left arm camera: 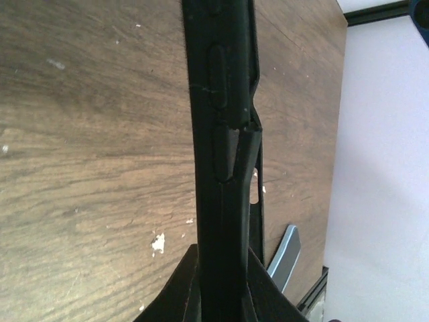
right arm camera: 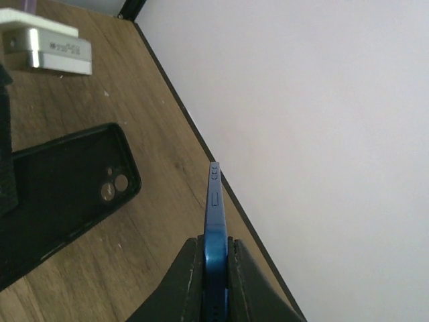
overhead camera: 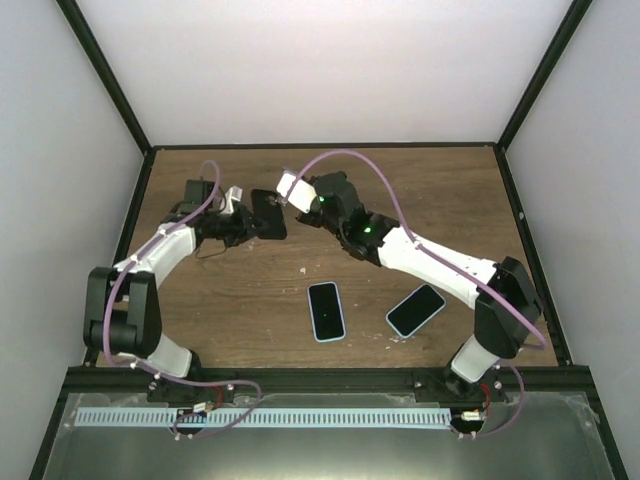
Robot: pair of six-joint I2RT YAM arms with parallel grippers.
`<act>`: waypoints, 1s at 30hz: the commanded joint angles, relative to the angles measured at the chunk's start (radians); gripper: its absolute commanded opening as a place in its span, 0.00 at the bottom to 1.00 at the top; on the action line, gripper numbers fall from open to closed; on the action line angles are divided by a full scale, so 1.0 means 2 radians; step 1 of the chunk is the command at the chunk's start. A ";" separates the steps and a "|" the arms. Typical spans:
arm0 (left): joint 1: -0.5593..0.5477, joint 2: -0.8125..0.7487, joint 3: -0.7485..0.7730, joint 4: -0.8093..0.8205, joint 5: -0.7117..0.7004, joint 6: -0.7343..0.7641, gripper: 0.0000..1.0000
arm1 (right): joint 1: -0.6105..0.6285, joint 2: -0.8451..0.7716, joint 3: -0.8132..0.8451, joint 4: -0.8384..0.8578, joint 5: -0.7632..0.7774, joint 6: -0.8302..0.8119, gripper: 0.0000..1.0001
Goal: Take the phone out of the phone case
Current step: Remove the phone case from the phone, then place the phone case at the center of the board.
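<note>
My left gripper [overhead camera: 243, 222] [left arm camera: 221, 261] is shut on a black phone case [left arm camera: 218, 134], held edge-on above the wooden table; one side wall looks peeled open. The case shows as a dark slab in the top view [overhead camera: 268, 213]. In the right wrist view the case [right arm camera: 67, 194] shows its back with round camera openings. My right gripper [overhead camera: 293, 192] [right arm camera: 214, 245] is shut on a thin blue phone [right arm camera: 214, 201], held edge-on just right of the case and apart from it.
Two other phones in light blue cases lie on the table nearer the front, one [overhead camera: 326, 311] in the middle and one [overhead camera: 416, 310] to its right. One [left arm camera: 285, 251] shows in the left wrist view. Black frame rails and white walls bound the table.
</note>
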 commanded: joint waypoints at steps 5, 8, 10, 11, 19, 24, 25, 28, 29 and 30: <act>-0.058 0.079 0.092 -0.038 -0.033 0.049 0.00 | -0.036 -0.054 -0.052 0.047 0.023 -0.008 0.01; -0.067 0.119 0.123 -0.029 -0.040 0.037 0.00 | -0.049 -0.067 -0.070 0.048 0.023 -0.008 0.01; -0.069 0.143 0.142 -0.025 -0.046 0.029 0.00 | -0.057 -0.074 -0.081 0.049 0.021 -0.008 0.01; -0.069 0.155 0.150 -0.024 -0.051 0.030 0.00 | -0.060 -0.077 -0.086 0.049 0.019 -0.008 0.01; -0.020 0.189 0.169 -0.049 -0.065 0.086 0.00 | -0.065 -0.075 -0.110 0.056 0.005 -0.010 0.01; 0.034 0.203 0.192 -0.098 -0.068 0.169 0.00 | -0.064 -0.054 -0.092 0.048 -0.010 0.003 0.01; 0.044 0.209 0.198 -0.110 -0.066 0.185 0.00 | -0.064 -0.050 -0.086 0.045 -0.012 0.006 0.01; 0.069 0.235 0.223 -0.152 -0.038 0.232 0.00 | -0.058 -0.038 -0.074 0.042 -0.015 0.008 0.01; 0.075 0.245 0.233 -0.167 -0.028 0.247 0.00 | -0.055 -0.034 -0.071 0.041 -0.015 0.008 0.01; 0.081 0.254 0.241 -0.178 -0.015 0.258 0.00 | -0.052 -0.031 -0.069 0.041 -0.015 0.008 0.01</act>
